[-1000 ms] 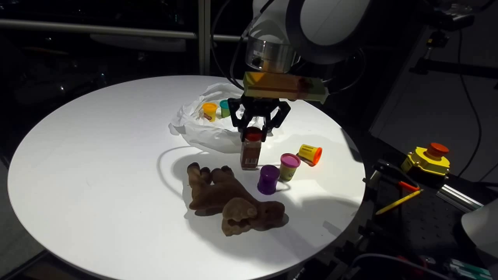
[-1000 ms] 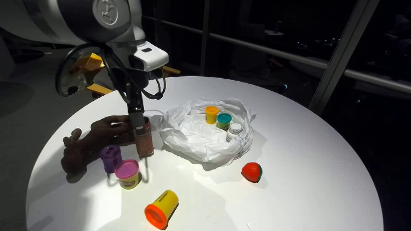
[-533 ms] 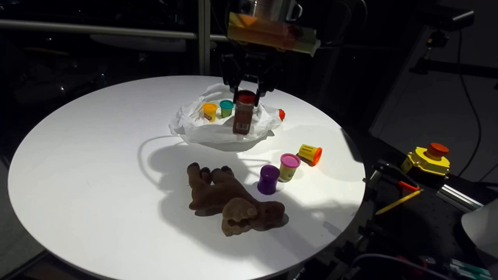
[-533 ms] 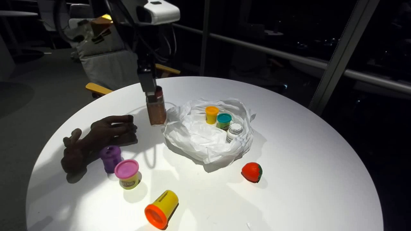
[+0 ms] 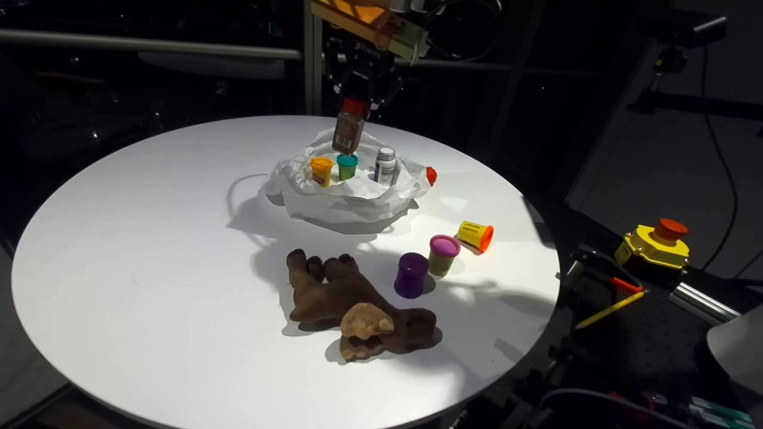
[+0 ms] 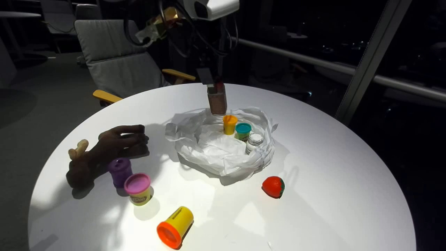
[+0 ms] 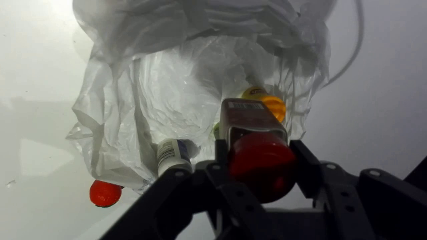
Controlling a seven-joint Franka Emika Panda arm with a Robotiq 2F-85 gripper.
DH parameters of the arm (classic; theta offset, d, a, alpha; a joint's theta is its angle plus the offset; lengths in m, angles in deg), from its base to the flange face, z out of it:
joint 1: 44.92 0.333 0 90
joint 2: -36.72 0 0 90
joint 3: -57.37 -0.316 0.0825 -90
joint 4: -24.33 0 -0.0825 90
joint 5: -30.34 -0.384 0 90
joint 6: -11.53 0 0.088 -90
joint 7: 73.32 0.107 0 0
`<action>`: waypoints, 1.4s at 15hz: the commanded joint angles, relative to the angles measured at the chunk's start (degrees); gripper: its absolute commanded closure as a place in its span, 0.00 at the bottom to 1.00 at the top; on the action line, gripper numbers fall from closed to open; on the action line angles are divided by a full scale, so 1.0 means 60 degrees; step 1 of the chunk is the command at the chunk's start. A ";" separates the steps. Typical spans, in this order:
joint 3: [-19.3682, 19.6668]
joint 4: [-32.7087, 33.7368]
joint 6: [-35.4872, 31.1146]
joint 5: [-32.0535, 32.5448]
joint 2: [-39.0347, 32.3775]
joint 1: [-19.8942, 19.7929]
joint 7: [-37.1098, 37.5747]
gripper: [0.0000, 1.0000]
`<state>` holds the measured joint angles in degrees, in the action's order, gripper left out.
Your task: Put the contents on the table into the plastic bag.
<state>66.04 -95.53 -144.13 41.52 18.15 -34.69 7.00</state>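
Observation:
My gripper (image 7: 258, 150) is shut on a red-capped spice jar (image 7: 252, 116) and holds it, slightly tilted, in the air over the bag's far side in an exterior view (image 5: 347, 134). The white plastic bag (image 6: 223, 162) lies open on the table. Inside it stand a yellow tub (image 6: 229, 124), a teal-lidded tub (image 6: 243, 131) and a white bottle (image 5: 385, 167). Outside the bag are a brown plush animal (image 5: 334, 298), a purple container (image 5: 411, 275), a pink-lidded tub (image 5: 443, 256), a tipped yellow tub with orange lid (image 5: 475, 236) and a strawberry (image 6: 273, 187).
The round white table (image 5: 137, 280) carries everything. A grey chair (image 6: 115, 62) with wooden arms stands by its edge. A yellow box with a red button (image 5: 654, 245) sits on a dark bench beside the table.
My gripper has lifted the jar off the table and carried it over the bag, tilting it a little. The bag's rim has shifted slightly. The other objects have not moved.

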 commanded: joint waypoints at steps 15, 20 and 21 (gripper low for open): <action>0.0607 0.1686 0.0000 -0.1193 -0.2645 -0.0519 0.0155 0.76; 0.0712 0.1732 0.0046 -0.1373 -0.2715 -0.0449 0.0107 0.26; 0.0773 0.1540 0.0115 -0.1273 -0.2472 -0.0383 0.0061 0.19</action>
<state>69.98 -86.73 -144.34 34.10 2.50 -37.52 8.28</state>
